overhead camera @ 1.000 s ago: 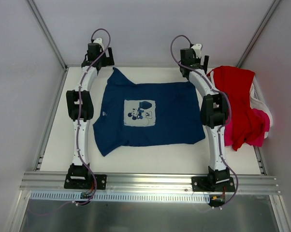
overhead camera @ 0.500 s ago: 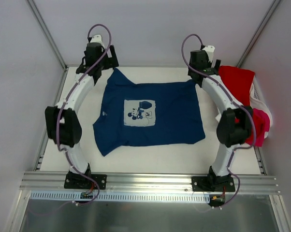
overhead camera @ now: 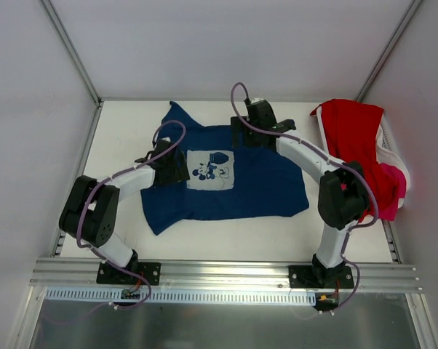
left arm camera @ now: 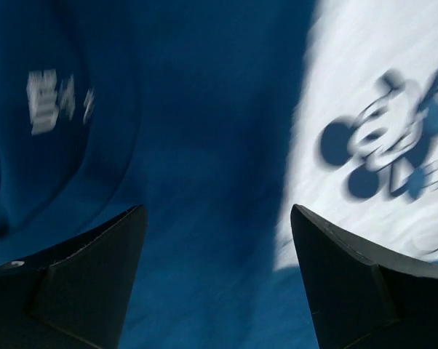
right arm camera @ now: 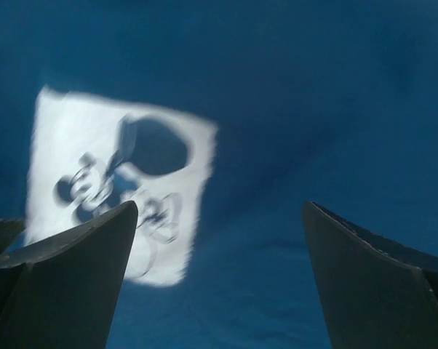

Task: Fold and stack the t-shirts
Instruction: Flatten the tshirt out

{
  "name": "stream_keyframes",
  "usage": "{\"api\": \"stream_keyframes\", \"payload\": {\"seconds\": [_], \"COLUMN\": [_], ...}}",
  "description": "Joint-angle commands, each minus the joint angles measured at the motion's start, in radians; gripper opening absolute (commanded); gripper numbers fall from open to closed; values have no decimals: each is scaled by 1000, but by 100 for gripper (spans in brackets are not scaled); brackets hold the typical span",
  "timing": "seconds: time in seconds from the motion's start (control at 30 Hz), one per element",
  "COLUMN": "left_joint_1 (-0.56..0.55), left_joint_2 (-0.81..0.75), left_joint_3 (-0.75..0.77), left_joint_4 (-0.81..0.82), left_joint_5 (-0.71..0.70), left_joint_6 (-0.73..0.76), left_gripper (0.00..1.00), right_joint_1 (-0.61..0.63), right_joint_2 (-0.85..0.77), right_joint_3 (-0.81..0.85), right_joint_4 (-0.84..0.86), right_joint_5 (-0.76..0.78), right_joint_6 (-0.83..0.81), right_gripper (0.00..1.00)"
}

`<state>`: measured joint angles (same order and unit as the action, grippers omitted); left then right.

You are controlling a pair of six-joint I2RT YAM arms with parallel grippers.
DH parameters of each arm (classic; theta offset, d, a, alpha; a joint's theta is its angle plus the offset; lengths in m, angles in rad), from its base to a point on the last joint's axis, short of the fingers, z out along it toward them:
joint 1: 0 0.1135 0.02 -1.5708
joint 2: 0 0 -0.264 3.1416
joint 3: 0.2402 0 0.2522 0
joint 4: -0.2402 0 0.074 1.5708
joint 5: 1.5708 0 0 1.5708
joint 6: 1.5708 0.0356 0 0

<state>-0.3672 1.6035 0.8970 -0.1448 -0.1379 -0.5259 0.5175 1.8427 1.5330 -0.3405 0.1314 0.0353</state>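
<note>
A navy blue t-shirt [overhead camera: 263,182] lies spread flat on the table, its pale square mouse print [overhead camera: 210,169] face up. My left gripper [overhead camera: 177,166] is open and empty, over the shirt just left of the print; the left wrist view shows blue cloth [left arm camera: 204,145] and the print [left arm camera: 379,131] below it. My right gripper [overhead camera: 242,134] is open and empty over the shirt's far part, above the print [right arm camera: 117,189]. A red t-shirt [overhead camera: 357,145] and a bright pink one [overhead camera: 393,190] hang over the basket at the right.
A white plastic basket [overhead camera: 391,145] stands at the right edge under the red and pink shirts. Metal frame posts rise at the back corners. A metal rail [overhead camera: 226,270] runs along the near edge by the arm bases.
Both arms have swung in from the back corners of the table to over the navy shirt. The left came forward and right, the right came left. The shirts have not moved.
</note>
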Motion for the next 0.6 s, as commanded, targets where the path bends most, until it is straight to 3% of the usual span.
{"api": "stream_keyframes", "payload": {"seconds": [0.0,0.07,0.17,0.2,0.33,0.47,0.57], "left_joint_1": [-10,-10,-10,-12,-13,-15,-21], "left_joint_2": [-151,-192,-278,-290,-347,-387,-399], "left_joint_3": [-96,-148,-248,-265,-331,-386,-427], "left_joint_4": [82,103,129,140,178,198,218], "left_joint_5": [-8,-15,-29,-26,-26,6,18], "left_joint_6": [-89,-114,-154,-161,-204,-238,-269], "left_gripper": [79,78,74,71,66,63,59], "right_joint_1": [21,39,52,53,73,69,65], "right_joint_2": [-2,56,218,268,482,576,618], "right_joint_3": [73,119,347,503,823,823,768], "right_joint_4": [21,17,-76,-110,-169,23,190], "right_joint_5": [-174,-191,-240,-254,-327,-387,-453], "right_joint_6": [47,45,37,41,64,162,274], "right_gripper": [99,97,88,85,87,98,99]}}
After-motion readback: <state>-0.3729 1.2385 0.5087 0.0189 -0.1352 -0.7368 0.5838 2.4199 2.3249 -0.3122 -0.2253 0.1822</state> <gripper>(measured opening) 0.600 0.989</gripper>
